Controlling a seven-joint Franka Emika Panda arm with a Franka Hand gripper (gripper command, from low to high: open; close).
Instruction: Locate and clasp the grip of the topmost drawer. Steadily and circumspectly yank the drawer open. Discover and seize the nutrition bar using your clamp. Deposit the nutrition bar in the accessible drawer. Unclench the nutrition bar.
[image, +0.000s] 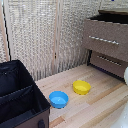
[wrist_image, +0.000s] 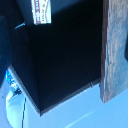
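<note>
Wooden tabletop scene: top drawer at 2 o'clock stands open, snack bar inside, we can't tell gripper's opening, so lifting out could drag it.

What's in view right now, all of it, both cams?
topmost drawer: 1, grey-brown front with silver bar, pulled open, exterior view's upper right
lower drawer: 1, same finish, shut, under it
nutrition bar: 1, red and pale patterned packet, in wrist view only, against the dark drawer interior
yellow bowl: 1, yellow, mid table
blue bowl: 1, blue, beside the yellow one, toward the exterior view's left
black bin: 1, black, exterior view's lower left
table: 1, light wood
screen: pale woven, behind the table
arm: white part at exterior view's right edge
clamp: dark, blue-tipped part at wrist view's edge; jaws unreadable
</note>
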